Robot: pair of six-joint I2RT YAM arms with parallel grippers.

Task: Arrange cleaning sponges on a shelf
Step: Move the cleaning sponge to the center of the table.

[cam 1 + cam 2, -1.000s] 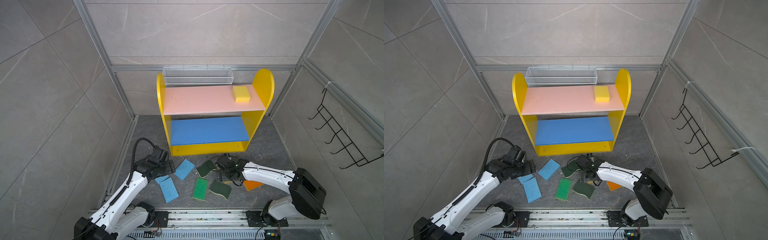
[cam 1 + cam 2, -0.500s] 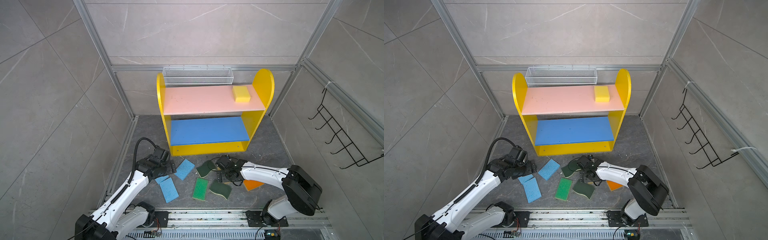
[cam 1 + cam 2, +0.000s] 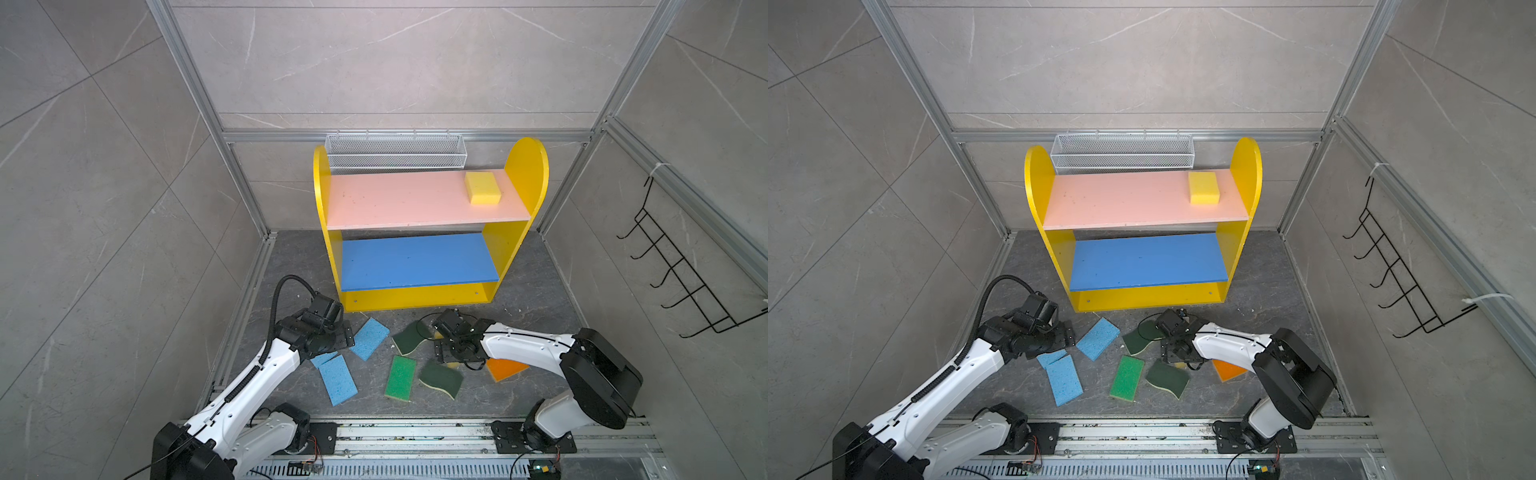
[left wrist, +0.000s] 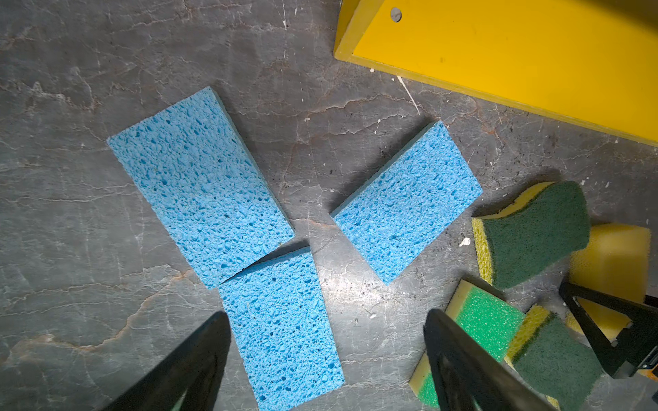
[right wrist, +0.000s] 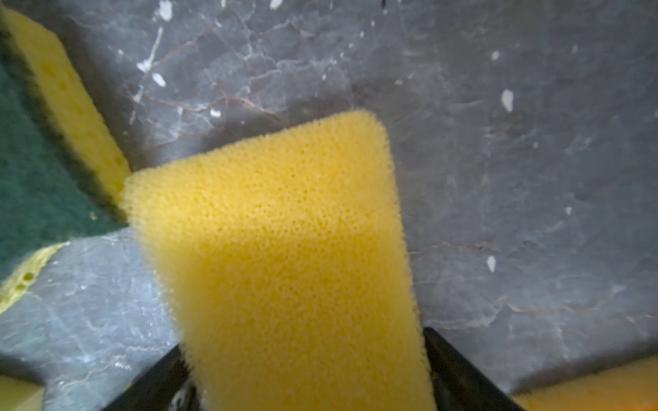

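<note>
The shelf [image 3: 419, 199] stands at the back with one thick yellow sponge [image 3: 482, 188] at the right end of its pink upper board. On the floor in front lie three light-blue sponges [image 4: 199, 185] [image 4: 406, 203] [image 4: 281, 327], a bright-green-topped sponge [image 3: 400, 378], two dark-green wavy sponges [image 3: 409, 343] [image 3: 441, 378] and an orange-topped one [image 3: 505, 368]. My left gripper [image 4: 325, 315] hangs open over the blue sponges, holding nothing. My right gripper [image 5: 304, 341] is low at the floor, its fingers pressed against both sides of a second yellow sponge [image 5: 285, 249].
A white wire mesh basket [image 3: 395, 151] hangs on the back wall behind the shelf. A black wire hook rack [image 3: 681, 274] is on the right wall. Aluminium frame posts and tiled walls close in the grey stone floor [image 3: 299, 257].
My right gripper's jaws have come in against the yellow sponge on the floor, and its arm has shifted slightly. The left arm has stayed still.
</note>
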